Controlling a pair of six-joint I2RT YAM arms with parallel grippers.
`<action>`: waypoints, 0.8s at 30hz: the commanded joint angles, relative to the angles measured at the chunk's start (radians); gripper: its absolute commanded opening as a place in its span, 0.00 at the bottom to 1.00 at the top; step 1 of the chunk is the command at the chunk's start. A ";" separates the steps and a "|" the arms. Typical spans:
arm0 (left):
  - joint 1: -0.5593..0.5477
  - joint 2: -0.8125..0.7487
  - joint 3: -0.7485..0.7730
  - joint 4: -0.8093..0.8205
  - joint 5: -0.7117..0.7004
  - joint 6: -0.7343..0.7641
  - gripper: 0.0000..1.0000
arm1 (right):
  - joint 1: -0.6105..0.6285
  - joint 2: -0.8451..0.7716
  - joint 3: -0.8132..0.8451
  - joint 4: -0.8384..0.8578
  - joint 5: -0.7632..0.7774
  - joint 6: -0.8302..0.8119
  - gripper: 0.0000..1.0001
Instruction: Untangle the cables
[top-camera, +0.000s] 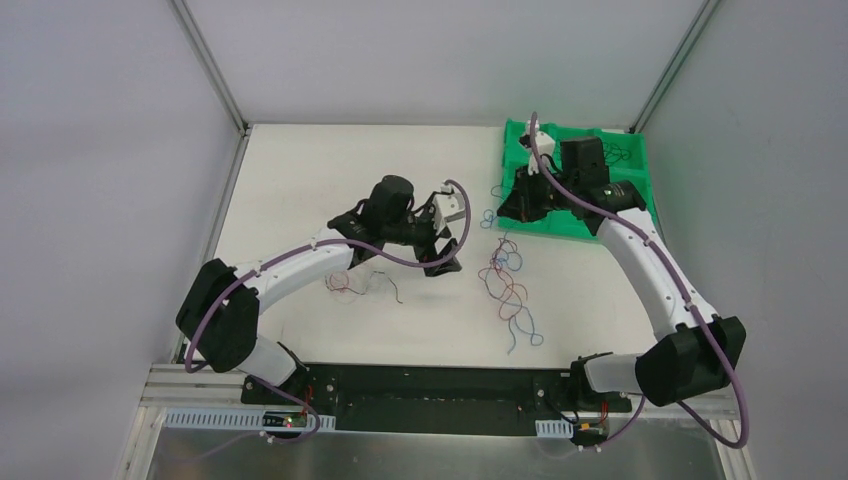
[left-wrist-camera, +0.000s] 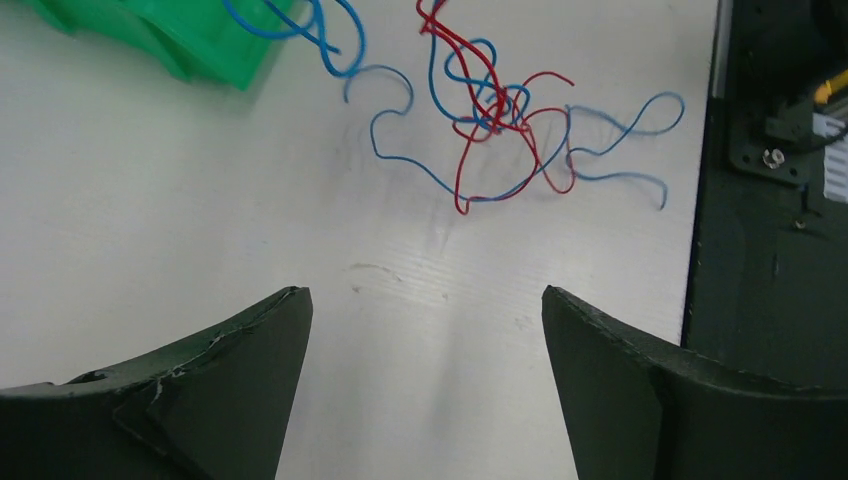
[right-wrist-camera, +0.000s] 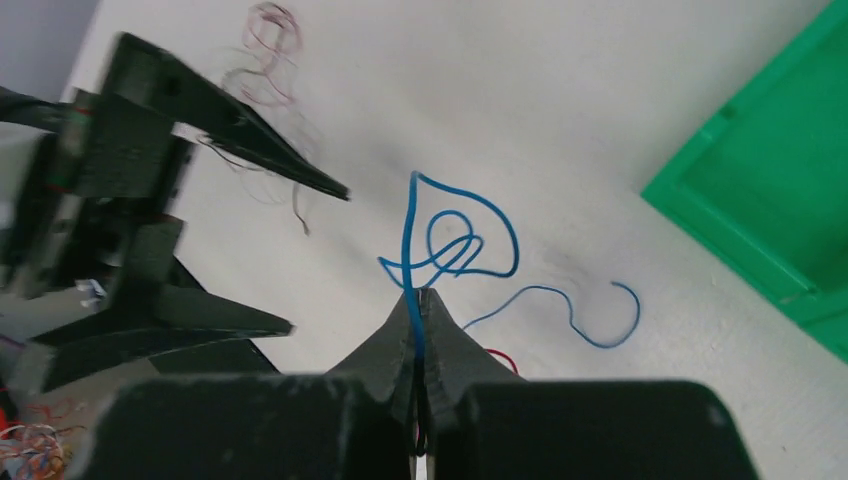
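Observation:
A tangle of red and blue cables lies mid-table. My right gripper is shut on one blue cable, which rises from the fingertips in loops beside the green tray's left edge. Another blue strand lies loose to its right. My left gripper is open over bare table short of the tangle, with nothing between its fingers. It also shows at the left of the right wrist view, with one finger apart from the held cable.
A green tray stands at the back right with a few cables in it. A small pile of red and dark cables lies on the left. The black base plate runs along the near edge.

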 joint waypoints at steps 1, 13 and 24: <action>0.004 -0.013 0.047 0.212 -0.122 -0.108 0.89 | 0.034 -0.032 0.112 0.079 -0.077 0.180 0.00; -0.026 0.086 0.160 0.401 -0.306 -0.318 0.86 | 0.124 0.011 0.323 0.172 -0.031 0.376 0.00; 0.059 0.016 -0.071 0.287 -0.162 -0.275 0.32 | 0.123 0.110 0.618 0.180 0.024 0.439 0.00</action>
